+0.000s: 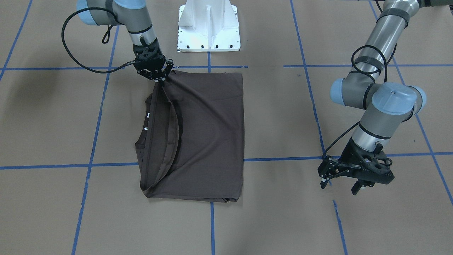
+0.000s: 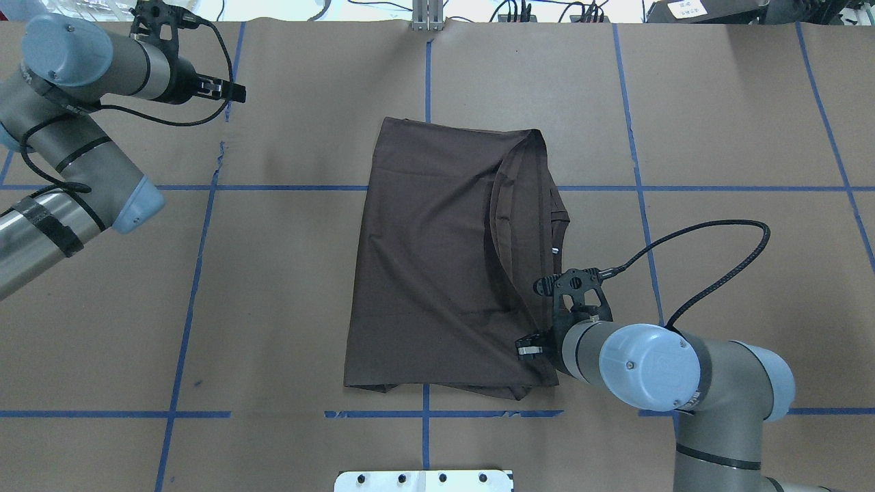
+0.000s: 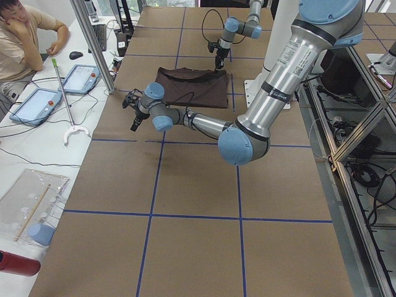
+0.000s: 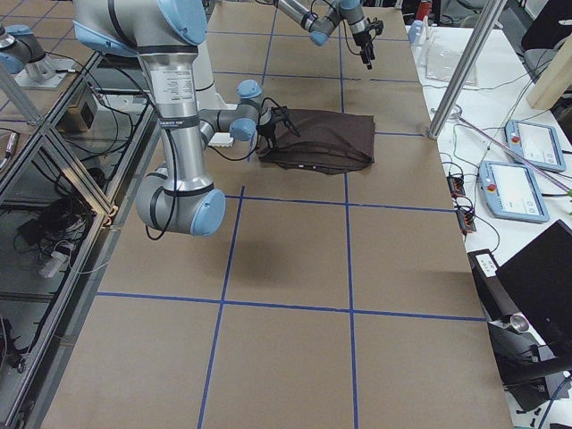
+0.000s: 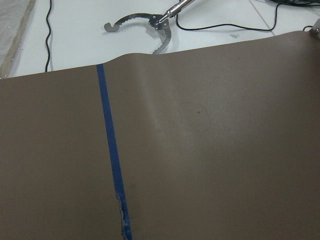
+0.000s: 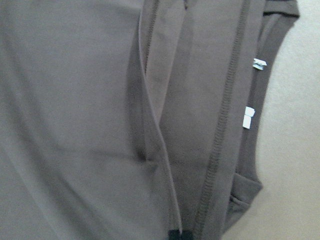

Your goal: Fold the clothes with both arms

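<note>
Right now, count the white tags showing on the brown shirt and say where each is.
2. Both sit along the neck opening of the T-shirt: one tag near the top of the right wrist view, the other tag just below it. Folds may hide more.

Nothing legible anywhere. Two small white tags (image 6: 248, 118) at the neck of the brown shirt (image 6: 75, 125), blurred, with no letters to make out. A white label (image 2: 687, 8) on dark gear beyond the far edge of the bench (image 2: 273, 307), bearing dark marks too small to read. Two tablets (image 3: 79, 79) on the white side desk, screens unreadable.
</note>
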Action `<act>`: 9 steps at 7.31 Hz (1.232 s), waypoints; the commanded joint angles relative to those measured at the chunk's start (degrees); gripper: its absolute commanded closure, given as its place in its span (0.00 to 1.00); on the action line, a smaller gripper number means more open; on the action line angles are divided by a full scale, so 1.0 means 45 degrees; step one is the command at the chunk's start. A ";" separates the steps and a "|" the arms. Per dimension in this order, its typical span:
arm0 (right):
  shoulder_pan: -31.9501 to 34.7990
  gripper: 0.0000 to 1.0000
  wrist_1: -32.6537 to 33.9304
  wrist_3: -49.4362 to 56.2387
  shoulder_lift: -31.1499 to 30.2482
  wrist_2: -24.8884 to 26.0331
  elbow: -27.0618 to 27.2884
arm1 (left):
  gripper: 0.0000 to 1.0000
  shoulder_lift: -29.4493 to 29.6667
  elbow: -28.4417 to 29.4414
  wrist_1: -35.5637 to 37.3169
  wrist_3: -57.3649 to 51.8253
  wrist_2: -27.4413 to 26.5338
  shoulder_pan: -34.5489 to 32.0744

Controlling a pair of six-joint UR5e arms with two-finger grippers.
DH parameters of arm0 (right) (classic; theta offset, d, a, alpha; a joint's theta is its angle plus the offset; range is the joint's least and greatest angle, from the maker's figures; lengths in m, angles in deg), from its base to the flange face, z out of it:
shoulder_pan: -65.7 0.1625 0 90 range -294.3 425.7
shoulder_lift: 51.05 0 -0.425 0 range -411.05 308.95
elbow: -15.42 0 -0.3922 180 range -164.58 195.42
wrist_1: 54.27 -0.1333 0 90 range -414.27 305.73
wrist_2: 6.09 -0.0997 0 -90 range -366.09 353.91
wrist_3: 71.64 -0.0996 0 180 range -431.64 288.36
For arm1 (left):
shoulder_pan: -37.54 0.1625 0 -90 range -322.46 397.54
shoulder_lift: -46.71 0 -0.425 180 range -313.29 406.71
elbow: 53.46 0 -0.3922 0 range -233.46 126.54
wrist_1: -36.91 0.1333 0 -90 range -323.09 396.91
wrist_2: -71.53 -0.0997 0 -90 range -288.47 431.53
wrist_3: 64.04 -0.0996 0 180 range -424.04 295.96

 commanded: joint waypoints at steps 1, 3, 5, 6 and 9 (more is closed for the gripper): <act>-0.0514 1.00 -0.0098 -0.1591 -0.0907 0.0585 0.0235 | 0.00 0.0000 -0.0008 0.0000 0.0000 0.0000 0.0000; -0.0811 0.01 -0.0137 -0.1969 -0.0969 0.0999 0.0273 | 0.00 0.0000 -0.0008 0.0000 0.0000 0.0000 0.0078; -0.0521 0.00 -0.0156 -0.1777 -0.0910 0.0786 0.0953 | 0.00 0.0000 -0.0260 0.0020 0.0019 0.0019 0.0117; 0.0120 0.00 -0.0176 -0.1736 -0.0852 0.0263 0.1402 | 0.00 -0.0019 -0.0610 0.0020 0.0986 0.0135 0.0156; 0.0770 0.00 -0.0176 -0.2457 -0.0949 -0.0289 0.2500 | 0.00 -0.2800 -0.5165 -0.0019 0.5020 0.0296 0.2567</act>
